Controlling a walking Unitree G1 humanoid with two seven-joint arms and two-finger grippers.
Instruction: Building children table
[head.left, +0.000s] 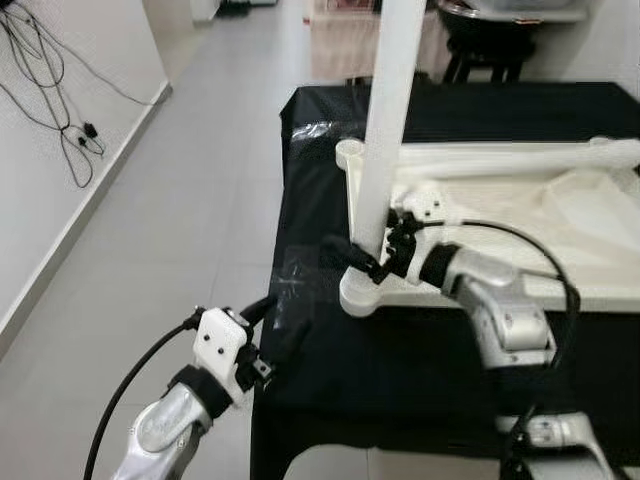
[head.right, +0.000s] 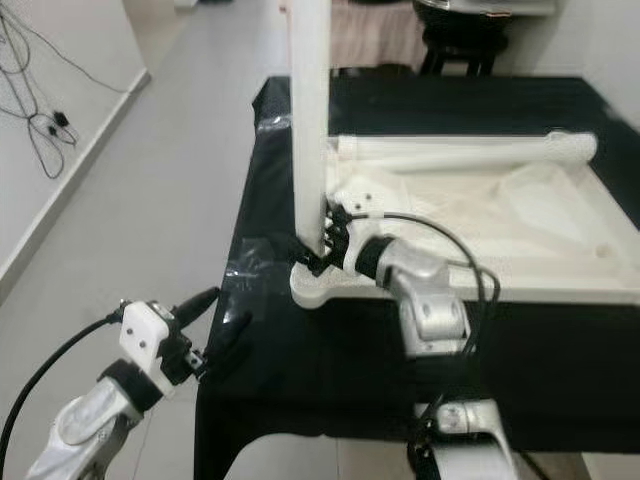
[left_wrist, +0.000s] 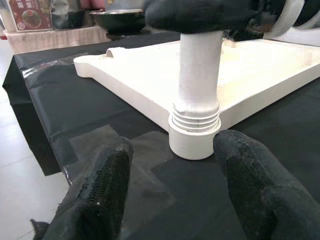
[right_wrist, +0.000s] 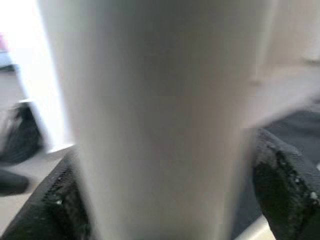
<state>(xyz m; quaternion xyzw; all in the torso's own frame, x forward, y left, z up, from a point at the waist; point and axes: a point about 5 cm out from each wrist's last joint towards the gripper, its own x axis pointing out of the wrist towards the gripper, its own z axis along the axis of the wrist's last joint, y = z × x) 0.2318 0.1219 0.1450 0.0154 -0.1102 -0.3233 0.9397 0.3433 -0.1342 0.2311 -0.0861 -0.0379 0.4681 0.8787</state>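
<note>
Nearest us, our left gripper (head.left: 282, 325) hangs at the near-left corner of the black-covered table (head.left: 420, 370), fingers spread wide and empty, aimed at the leg socket (left_wrist: 194, 142) and just short of it; we judge it's waiting as backup or for a base grip. Our right gripper (head.left: 368, 258) is clamped around the white table leg (head.left: 390, 110) low down, just above that socket, holding it upright so the threaded end stays lined up with the corner. White tabletop (head.left: 500, 215) lies upside down on the black-covered table, which puts the sockets facing up. 1 more leg (head.left: 520, 155) lies flat along the tabletop's far edge, likely next. Standing leg looks seated, threads still showing, so probably not fully screwed in.
</note>
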